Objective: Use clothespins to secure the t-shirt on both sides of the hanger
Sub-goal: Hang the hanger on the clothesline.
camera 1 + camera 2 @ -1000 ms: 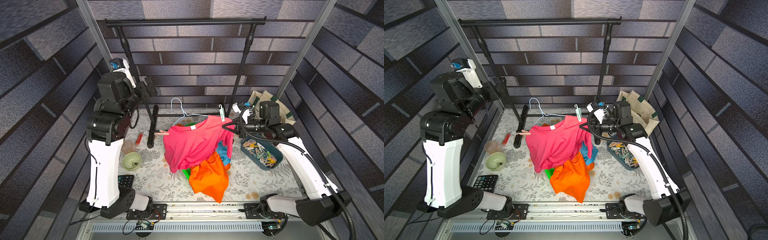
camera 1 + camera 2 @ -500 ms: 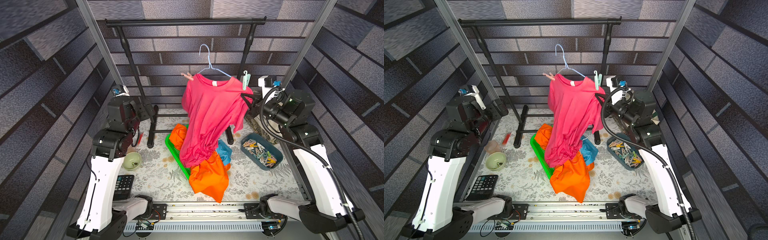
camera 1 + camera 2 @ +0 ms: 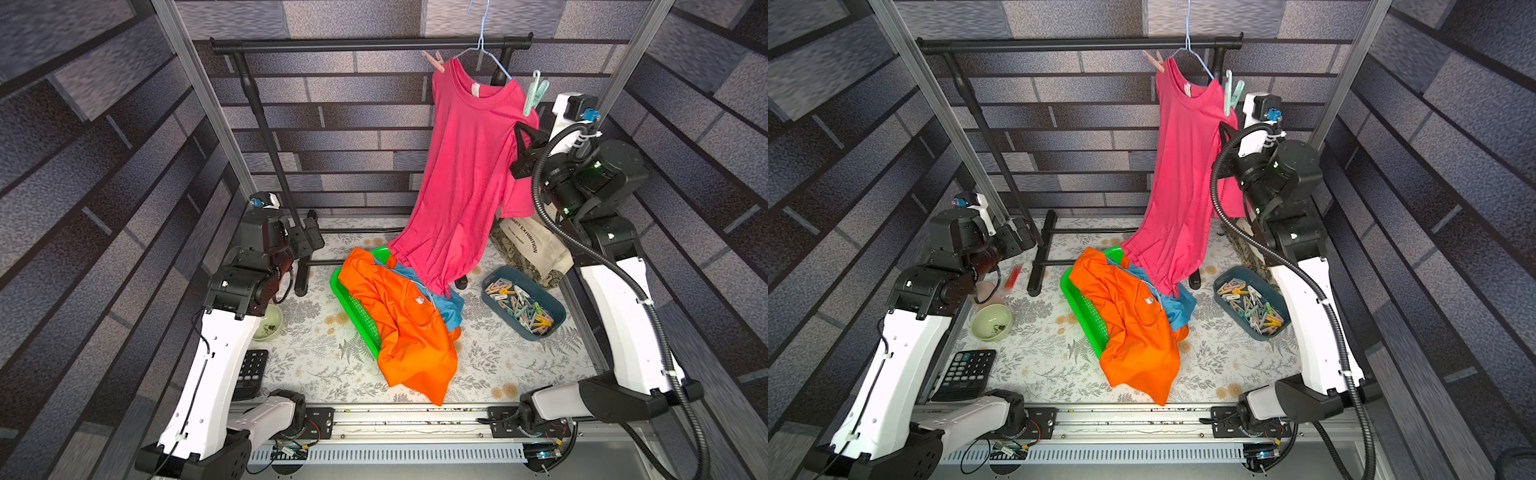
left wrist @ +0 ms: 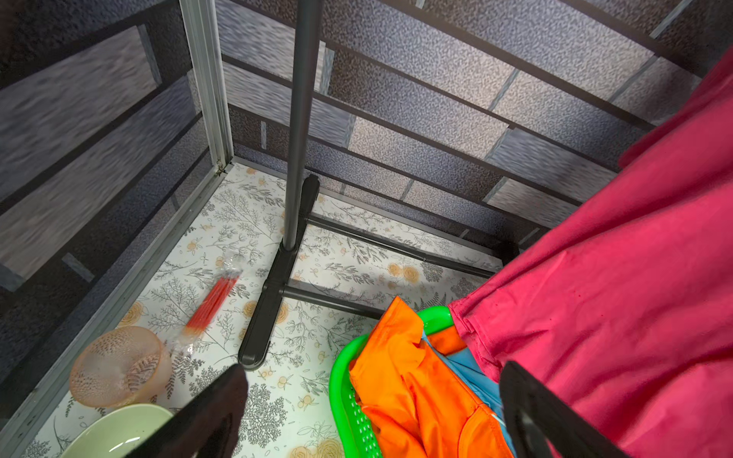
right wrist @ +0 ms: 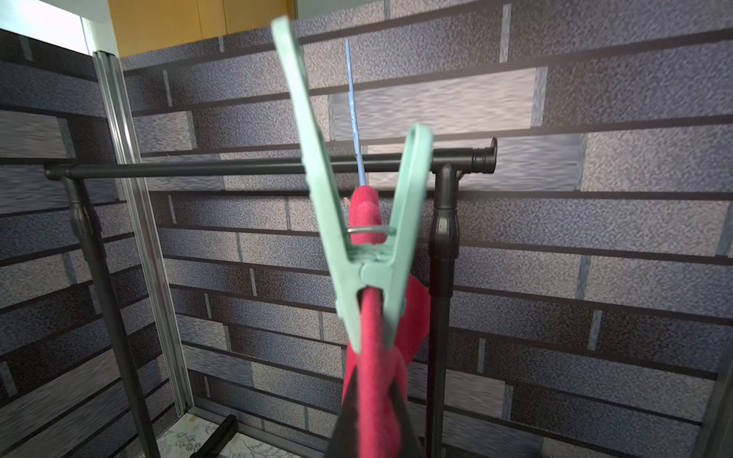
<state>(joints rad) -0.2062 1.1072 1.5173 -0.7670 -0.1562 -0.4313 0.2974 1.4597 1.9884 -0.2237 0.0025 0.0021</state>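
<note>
A pink t-shirt (image 3: 461, 174) hangs on a pale blue wire hanger (image 3: 496, 64), held high by the rack's top bar. Its hem trails onto the laundry pile. A pinkish clothespin (image 3: 434, 62) clips one shoulder and a mint clothespin (image 5: 357, 238) the other. My right gripper (image 3: 521, 143) is shut on the t-shirt's shoulder just below the mint peg, and its black fingers (image 5: 349, 428) pinch the pink cloth. Whether the hook rests on the bar is unclear. My left gripper (image 4: 369, 416) is open and empty, low by the rack's left pole. Several spare clothespins (image 3: 519, 305) lie in a bin.
A black clothes rack (image 3: 370, 43) stands at the back. A green basket (image 3: 353, 307) holds orange and blue shirts. A blue-grey bin (image 3: 557, 318) and a tote bag (image 3: 536, 249) sit on the right. A green bowl (image 3: 990, 322), a calculator (image 3: 967, 372), a pinkish cup (image 4: 119, 365) and red sticks (image 4: 212, 303) lie on the left.
My right gripper has lifted the t-shirt and hanger from the table up to the rack's top bar. The left arm has dropped from high to low beside the left pole.
</note>
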